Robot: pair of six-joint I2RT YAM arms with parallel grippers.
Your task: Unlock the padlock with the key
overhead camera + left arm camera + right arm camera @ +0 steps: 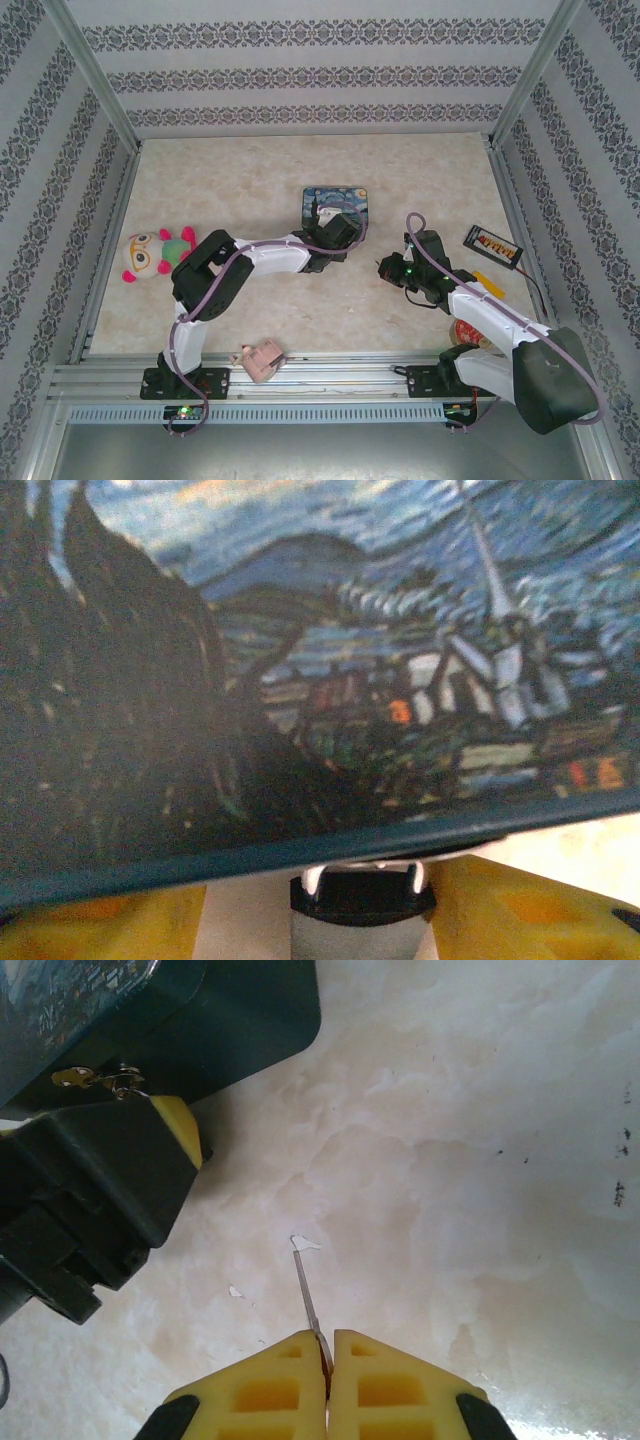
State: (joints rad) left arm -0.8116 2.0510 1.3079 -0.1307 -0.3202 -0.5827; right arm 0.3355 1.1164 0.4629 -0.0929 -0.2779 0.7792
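**A:** Where is the tiny near-black padlock with the thin silvery shackle?

**B:** In the left wrist view a small black block, which I take for the padlock [360, 898], sits against the near rim of the blue, swirly-painted rectangular tin [330, 680]. Two pale posts run from it up to that rim. It lies between the yellow fingers [520, 905] of the left gripper [338, 238]. They stand parted, one close beside it and the other with a plain gap, so they are released, not clamped.

**A:** And the key?

**B:** The right gripper [327, 1350] has its two yellow pads pressed together on the thin silvery key [308, 1300]. The blade sticks out ahead of the fingertips over the pale marbled table [480, 1160].

**A:** Which way does the lock lie from that blade?

**B:** Up and to the left of it. In the right wrist view the blade's long axis runs forward, leaning only slightly left. The tin and the left gripper's black body sit well off that line, at the upper left. From above, the right gripper is just to the right of the left one and a little nearer the bases, and they do not touch.

**A:** Can you see the keyhole?

**B:** No. There is a small brassy-and-silver glint [100, 1078] at the tin's wall, too small to say whether it is shackle or hasp. I judge that the left arm is nearer the lock and can only steady it. The right arm has to swing the blade left and forward to line it up.
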